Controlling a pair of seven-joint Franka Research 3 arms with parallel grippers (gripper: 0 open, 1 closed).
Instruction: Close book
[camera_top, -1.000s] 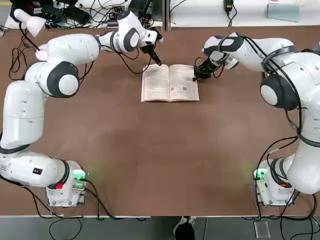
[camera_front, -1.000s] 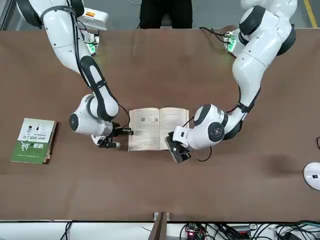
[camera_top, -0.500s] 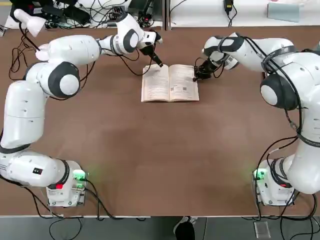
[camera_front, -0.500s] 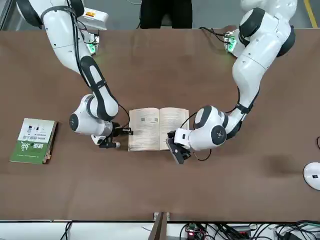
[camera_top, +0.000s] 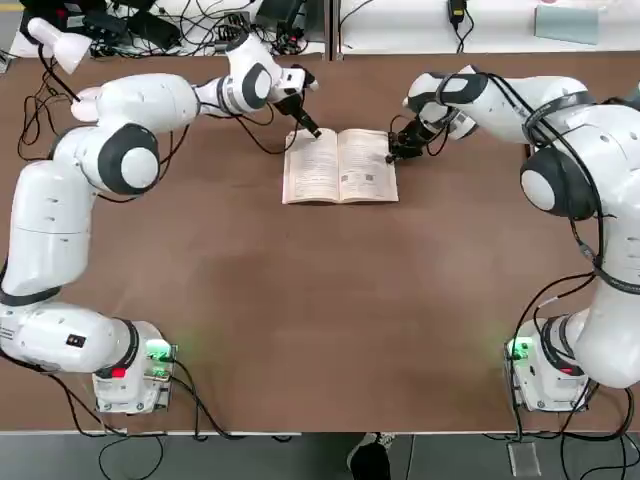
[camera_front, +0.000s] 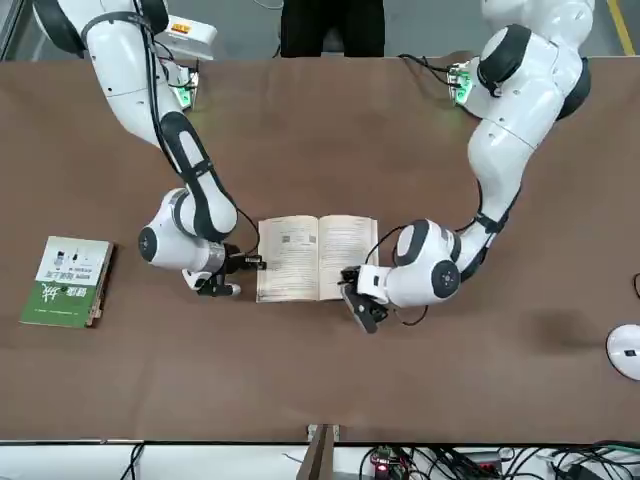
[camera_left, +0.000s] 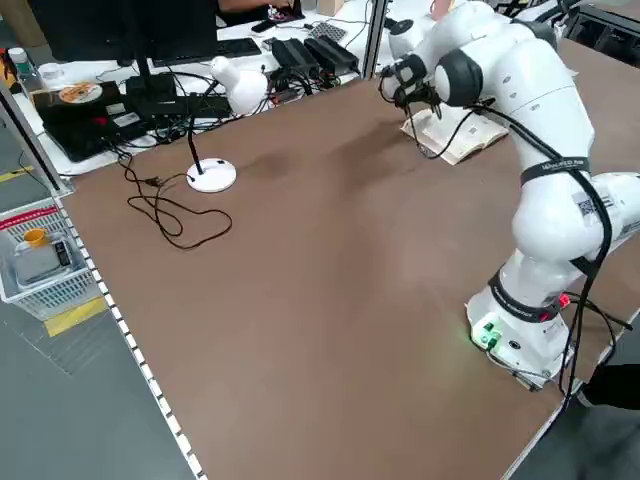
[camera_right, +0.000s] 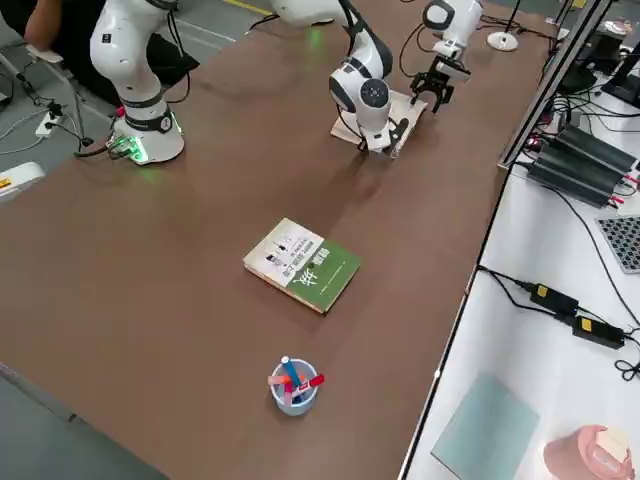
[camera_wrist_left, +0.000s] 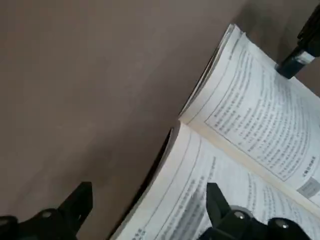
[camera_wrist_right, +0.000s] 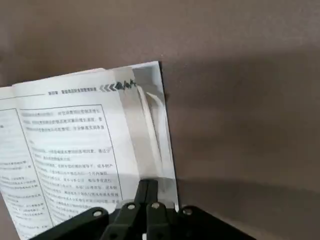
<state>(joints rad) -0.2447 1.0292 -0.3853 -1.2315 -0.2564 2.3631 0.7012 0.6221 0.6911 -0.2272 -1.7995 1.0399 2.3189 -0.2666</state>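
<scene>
Book (camera_top: 340, 166) is lying open near the table's (camera_top: 320, 300) far edge, centre. Right gripper (camera_top: 392, 155), fingers together, is pinning its right page edge. Left gripper (camera_top: 313, 131), fingers spread, is straddling the far left corner. Step: getting under left half; next, flip it over the spine.

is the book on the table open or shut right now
Open. The book lies flat with both printed pages facing up and the spine crease showing down the middle.
</scene>
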